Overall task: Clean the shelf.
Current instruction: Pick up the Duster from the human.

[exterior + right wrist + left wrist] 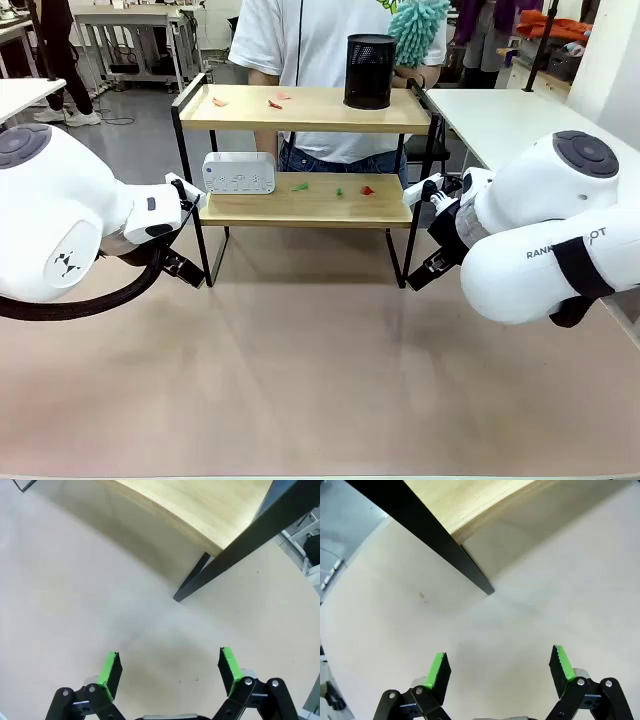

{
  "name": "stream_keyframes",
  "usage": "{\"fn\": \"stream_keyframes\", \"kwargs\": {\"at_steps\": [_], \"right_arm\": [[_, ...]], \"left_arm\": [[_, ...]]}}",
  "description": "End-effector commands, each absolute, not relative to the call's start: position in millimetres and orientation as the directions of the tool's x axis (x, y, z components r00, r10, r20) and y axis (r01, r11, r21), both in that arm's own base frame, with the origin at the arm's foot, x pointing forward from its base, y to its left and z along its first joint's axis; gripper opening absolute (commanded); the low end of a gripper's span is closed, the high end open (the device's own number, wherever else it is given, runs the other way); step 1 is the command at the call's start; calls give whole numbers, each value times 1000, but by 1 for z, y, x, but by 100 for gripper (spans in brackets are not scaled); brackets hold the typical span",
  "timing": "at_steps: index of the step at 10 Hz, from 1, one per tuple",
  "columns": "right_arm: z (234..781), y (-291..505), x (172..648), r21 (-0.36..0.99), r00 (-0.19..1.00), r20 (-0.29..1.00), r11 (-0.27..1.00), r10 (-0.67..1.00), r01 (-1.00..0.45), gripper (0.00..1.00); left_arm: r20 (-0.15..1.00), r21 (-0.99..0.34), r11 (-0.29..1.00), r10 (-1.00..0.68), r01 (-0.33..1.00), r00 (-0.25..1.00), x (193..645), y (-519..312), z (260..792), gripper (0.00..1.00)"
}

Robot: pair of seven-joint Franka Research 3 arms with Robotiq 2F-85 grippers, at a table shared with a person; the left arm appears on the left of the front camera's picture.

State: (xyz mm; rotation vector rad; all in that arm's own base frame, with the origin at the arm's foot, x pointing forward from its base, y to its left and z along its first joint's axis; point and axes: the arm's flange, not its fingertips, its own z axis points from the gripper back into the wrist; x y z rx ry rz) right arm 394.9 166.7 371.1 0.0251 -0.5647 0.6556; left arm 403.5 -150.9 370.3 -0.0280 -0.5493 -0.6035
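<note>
The front view gives us the whole stage: the shelf (320, 212) stands on the desk (320, 380), and right behind the shelf a person (300, 40) in a white shirt has a fluffy teal duster (420, 28) raised above its right end. On the top board (310, 110) we've got a black mesh cylinder (369, 71) towards the right end and a few pink and red scraps (275, 100) towards the left. The lower board (260, 205) carries a white box (239, 172) at its left end, with green and red scraps (338, 189) strewn along the middle.

The left arm (60, 220) and right arm (550, 240) flank the shelf, one at each front corner, and their fingers show only small beside their bulky white bodies. That's where the wrist cameras help us. We see the left fingers (439, 669) spread wide with nothing between them, over bare desk just short of the shelf's left front leg (435, 540), with a corner of the lower board above. It's the same on the other side: the right fingers (111, 669) are splayed apart and empty, near the foot of the right front leg (245, 545).

We can't make out the grip of the hand on the duster. The markings on the white box are too small for us to read.
</note>
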Motion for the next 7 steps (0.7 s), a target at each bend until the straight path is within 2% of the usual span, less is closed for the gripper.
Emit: {"fn": "stream_keyframes", "kwargs": {"at_steps": [1, 7], "right_arm": [[371, 167, 395, -152, 648, 505, 798, 570, -583, 100], [371, 167, 395, -152, 648, 505, 798, 570, -583, 100]], "left_arm": [[499, 132, 827, -531, 546, 685, 403, -151, 370, 100], [499, 132, 827, -531, 546, 685, 403, -151, 370, 100]]}}
